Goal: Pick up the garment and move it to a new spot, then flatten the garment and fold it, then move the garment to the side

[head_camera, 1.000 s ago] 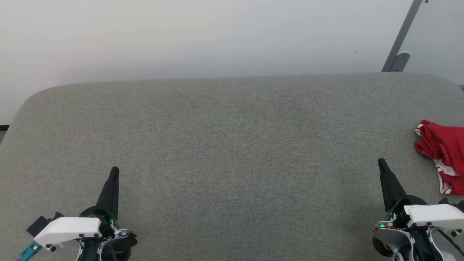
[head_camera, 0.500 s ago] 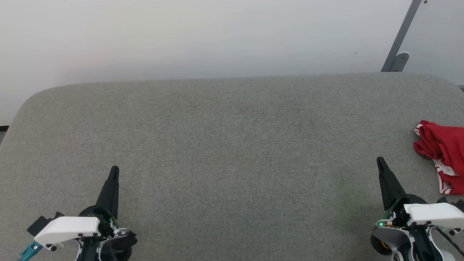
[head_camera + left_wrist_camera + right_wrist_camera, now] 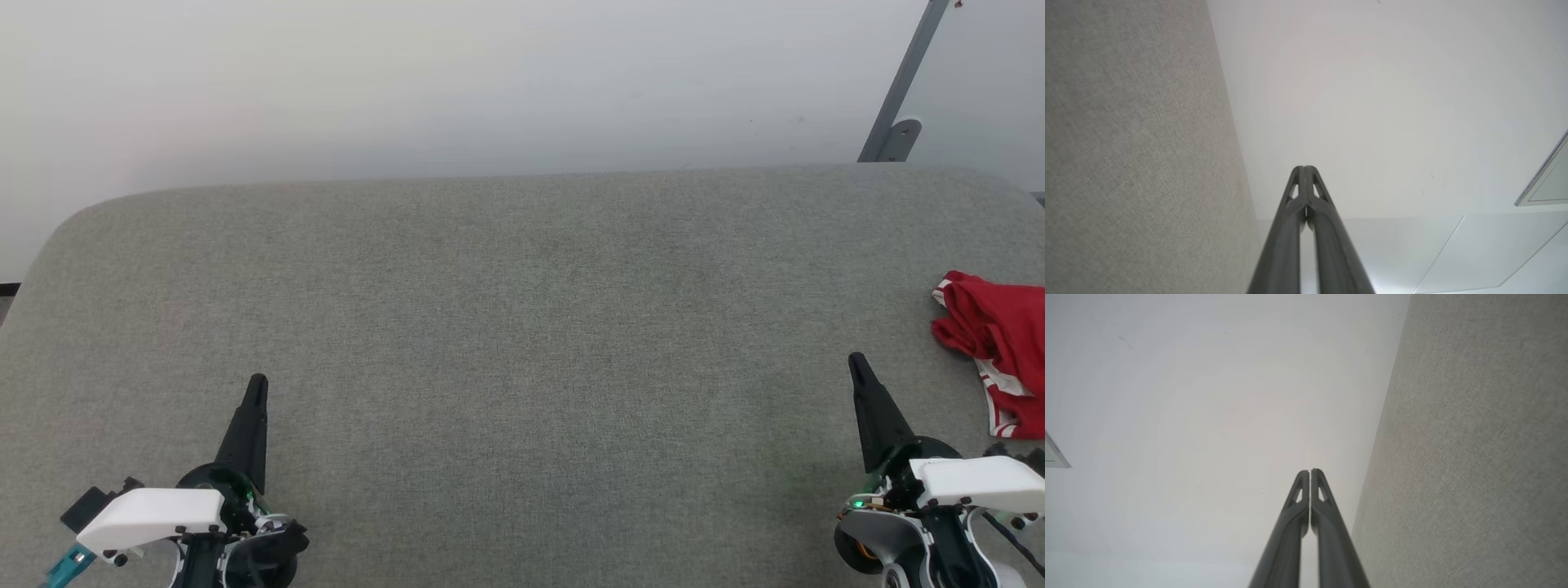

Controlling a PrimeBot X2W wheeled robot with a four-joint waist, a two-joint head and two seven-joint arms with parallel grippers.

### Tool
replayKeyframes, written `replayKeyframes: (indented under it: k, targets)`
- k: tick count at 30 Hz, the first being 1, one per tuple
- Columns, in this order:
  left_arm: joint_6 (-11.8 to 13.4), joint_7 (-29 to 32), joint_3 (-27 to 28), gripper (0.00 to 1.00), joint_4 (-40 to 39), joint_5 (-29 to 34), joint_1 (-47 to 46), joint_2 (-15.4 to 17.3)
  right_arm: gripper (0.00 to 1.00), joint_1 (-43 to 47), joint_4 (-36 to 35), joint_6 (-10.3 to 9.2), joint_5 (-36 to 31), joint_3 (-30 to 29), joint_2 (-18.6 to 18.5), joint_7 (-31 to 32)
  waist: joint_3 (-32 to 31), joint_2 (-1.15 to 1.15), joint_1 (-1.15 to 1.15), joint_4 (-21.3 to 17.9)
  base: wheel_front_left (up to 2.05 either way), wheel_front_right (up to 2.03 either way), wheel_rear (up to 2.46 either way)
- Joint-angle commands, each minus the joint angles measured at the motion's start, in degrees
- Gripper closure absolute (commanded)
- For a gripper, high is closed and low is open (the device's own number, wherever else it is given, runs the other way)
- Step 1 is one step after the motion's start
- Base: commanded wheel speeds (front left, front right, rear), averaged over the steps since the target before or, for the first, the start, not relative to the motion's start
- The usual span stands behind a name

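The garment point(image 3: 998, 336), red with red-and-white striped trim, lies crumpled at the far right of the grey fabric surface point(image 3: 522, 327), cut off by the head view's right edge. My right gripper point(image 3: 857, 364) is shut and empty, a little left of and nearer than the garment, not touching it. At the lower left my left gripper point(image 3: 258, 384) is shut and empty, far from the garment. In the left wrist view the left gripper point(image 3: 1304, 168) has its fingers pressed together, and the right wrist view shows the right gripper point(image 3: 1309, 472) the same way.
A white wall point(image 3: 490, 82) rises behind the surface's rounded far edge. A grey metal strut with a bracket point(image 3: 896, 131) stands at the back right. The wide middle of the grey surface lies bare between my two grippers.
The right gripper has not moved. The left gripper and the garment have stayed where they were.
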Motion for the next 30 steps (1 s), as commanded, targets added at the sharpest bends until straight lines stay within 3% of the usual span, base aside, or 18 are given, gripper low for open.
replayKeyframes:
  k: [1,30]
  targets:
    - [-0.18,0.3,0.22,1.0,-0.03,0.13,-0.77,0.04,1.0,-0.26,0.1,0.0,0.16,-0.02,0.1,0.09,0.0,0.0,0.0,0.0,0.0,0.0,0.0]
    - [-0.18,0.64,0.67,1.0,-0.01,0.52,-0.82,-0.33,1.0,-0.26,0.1,0.0,0.15,-0.03,0.11,0.1,0.0,0.0,0.0,0.0,0.0,0.0,0.0]
